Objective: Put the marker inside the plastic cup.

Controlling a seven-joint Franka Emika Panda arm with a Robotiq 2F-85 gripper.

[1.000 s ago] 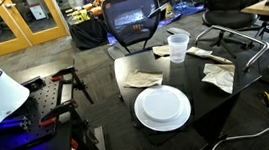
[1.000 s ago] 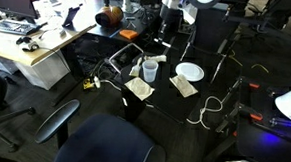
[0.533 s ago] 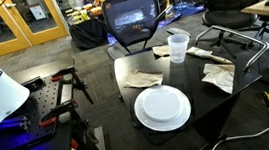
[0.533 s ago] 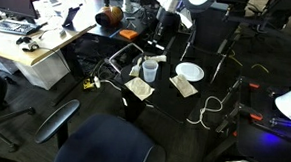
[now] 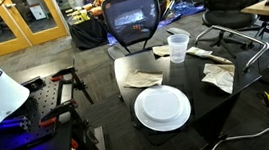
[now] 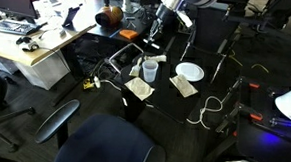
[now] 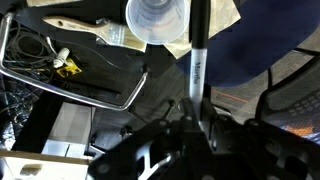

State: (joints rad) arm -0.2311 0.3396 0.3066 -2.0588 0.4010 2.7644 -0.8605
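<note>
- In an exterior view, the small see-through whitish plastic cup (image 5: 178, 47) stands upright on the black table (image 5: 210, 102). It is a little apart from the round white plate (image 5: 162, 107).
- In an exterior view, the robot's dark gripper (image 6: 153, 37) hangs above the cup (image 6: 148, 68), maybe a bit to one side. It is too small to be sure.
- In the wrist view, the gripper (image 7: 197, 112) is clamped on the slim dark marker (image 7: 197, 50). The marker runs just beside the cup (image 7: 155, 20), outside it.

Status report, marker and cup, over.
End effector shut on slim dark marker. Marker outside translucent whitish plastic cup, beside its rim in wrist view. Nothing visible between them.
</note>
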